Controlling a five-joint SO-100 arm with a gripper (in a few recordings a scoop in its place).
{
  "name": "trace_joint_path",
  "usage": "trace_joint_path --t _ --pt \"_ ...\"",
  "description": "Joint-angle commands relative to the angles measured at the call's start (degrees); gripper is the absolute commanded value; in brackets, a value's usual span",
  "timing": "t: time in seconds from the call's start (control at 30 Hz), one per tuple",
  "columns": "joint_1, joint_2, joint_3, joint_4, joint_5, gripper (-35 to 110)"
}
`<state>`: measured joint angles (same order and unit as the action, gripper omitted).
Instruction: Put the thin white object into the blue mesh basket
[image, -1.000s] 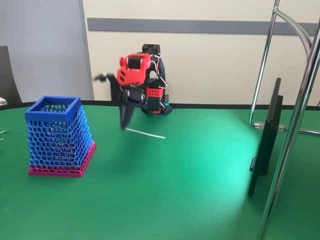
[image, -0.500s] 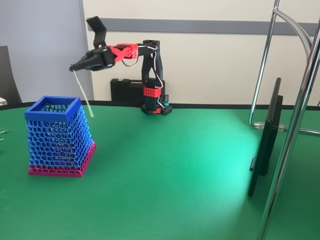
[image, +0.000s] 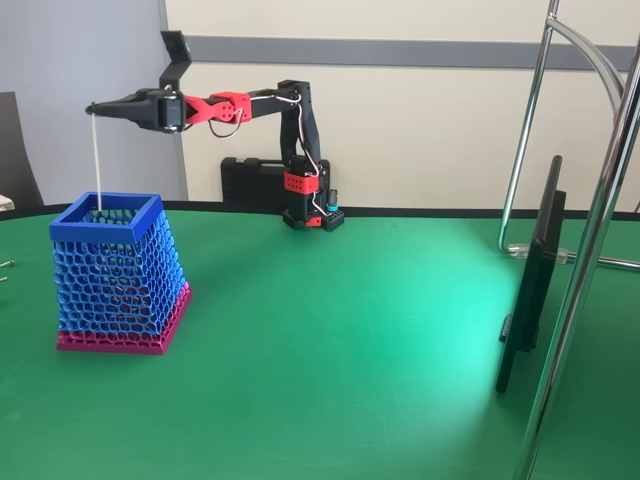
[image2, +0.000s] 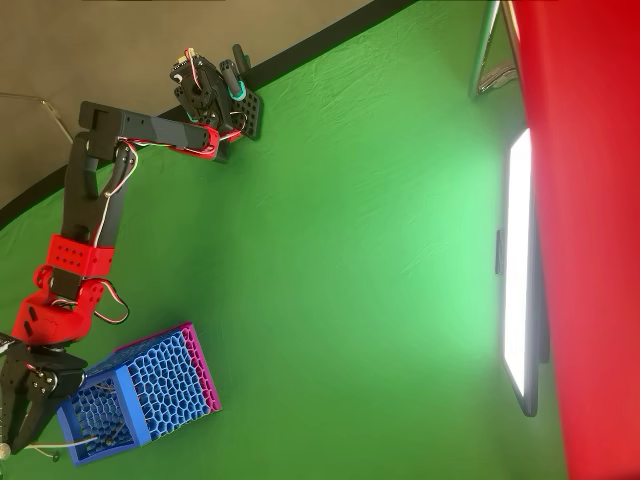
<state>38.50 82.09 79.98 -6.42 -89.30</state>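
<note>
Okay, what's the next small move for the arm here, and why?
Probably lower the gripper a little, then open it. The thin white object hangs straight down from it, its lower end right at the blue mesh basket opening, so most of the strand is above the rim.

You are working in an office or meeting room: a green-covered tabletop (image: 350, 340), plain cream wall with grey rail (image: 400, 52), chrome stand (image: 590, 230), dark chair back (image: 15, 150).

Green table (image: 350, 340), beige wall (image: 420, 130)
</note>
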Motion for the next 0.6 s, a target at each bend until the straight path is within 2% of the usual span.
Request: trace_joint_path --t 0.0,0.13,0.2,0.57 --pt "0.9 0.7 2.3 -3.0 -1.5 1" --pt "0.6 3.4 8.1 -3.4 0.0 1" --pt "0.1 5.7 12.9 -7.6 0.4 2" --pt "-3.3 11.9 22.4 -7.7 1.8 8"
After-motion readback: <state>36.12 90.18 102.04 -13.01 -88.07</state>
